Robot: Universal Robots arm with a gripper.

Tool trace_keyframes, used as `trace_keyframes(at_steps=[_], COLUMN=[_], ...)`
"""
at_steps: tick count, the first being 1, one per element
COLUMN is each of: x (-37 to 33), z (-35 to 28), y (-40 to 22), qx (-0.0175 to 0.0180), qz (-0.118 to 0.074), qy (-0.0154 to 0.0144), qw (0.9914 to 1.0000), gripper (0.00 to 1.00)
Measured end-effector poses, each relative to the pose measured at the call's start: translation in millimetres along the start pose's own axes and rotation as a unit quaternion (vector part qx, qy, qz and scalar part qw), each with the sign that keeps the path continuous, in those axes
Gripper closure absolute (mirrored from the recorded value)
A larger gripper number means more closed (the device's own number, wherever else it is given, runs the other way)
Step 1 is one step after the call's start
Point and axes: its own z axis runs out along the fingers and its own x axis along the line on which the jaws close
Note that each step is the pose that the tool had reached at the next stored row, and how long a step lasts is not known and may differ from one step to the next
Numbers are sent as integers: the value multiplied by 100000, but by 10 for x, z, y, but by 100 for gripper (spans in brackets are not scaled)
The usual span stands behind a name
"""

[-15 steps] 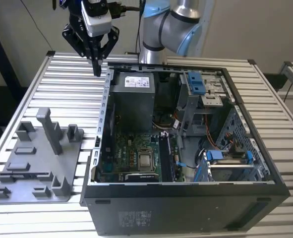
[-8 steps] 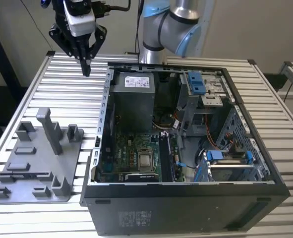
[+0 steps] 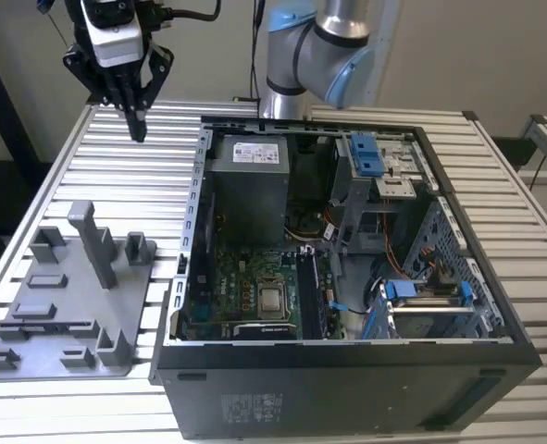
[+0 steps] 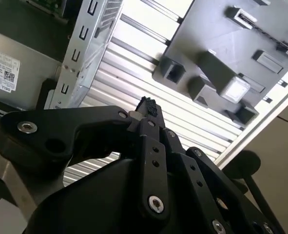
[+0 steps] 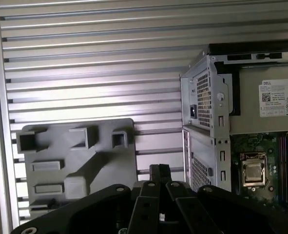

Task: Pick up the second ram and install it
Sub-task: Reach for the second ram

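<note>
Exterior view first: the black two-fingered pincer [image 3: 139, 128] hung high over the far part of the white slatted metal counter [image 3: 125, 176], on the exterior view's left. Its fingers were pressed together, with nothing seen between them. That height put it well above the tall grey plastic post [image 3: 97, 245] rising from the grey moulded fixture tray [image 3: 32, 356], which lay nearer, just beside the black open computer case [image 3: 347, 407].

The case lay on its side without a lid, so its board faced up for reaching from above. Dark narrow strips stood in the memory slots [image 3: 312, 296], to the right of the square processor socket [image 3: 273, 301]. I could not tell whether the second ram was among them. The case's raised walls hemmed those slots in, and the free room was overhead.

Second wrist view: the closed tips [image 4: 147, 105] hung over bare counter slats [image 4: 129, 68], between the case's perforated steel edge [image 4: 80, 58] and the tray [image 4: 192, 34], touching neither.

First wrist view: the tips [image 5: 159, 170] met over the counter strip between the tray [image 5: 109, 156] and the case's corner [image 5: 204, 102]. The socket [image 5: 255, 170] lay beyond that wall.
</note>
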Motion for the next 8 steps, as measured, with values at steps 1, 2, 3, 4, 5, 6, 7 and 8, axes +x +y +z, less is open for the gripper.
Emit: trace_keyframes(at_steps=[1,2,3,4,5,6,7,8], x=[42,85,125,166,206,246,286,326], z=[-1,-1,-2,-3,-4,-5,-6,-6], y=[-4,-7,-11,-14,-18,-21,-24,-28], qx=[-3,-4,-8,-7,-11,-14,-18,-22], qz=[5,7,13,19,29,39,46,55], qy=[-1,-4,-6,-3,-2,-3,-4,-6], qw=[100000,100000,100000,100000,100000,100000,100000,100000], gripper=[89,89,89,89,89,89,89,89])
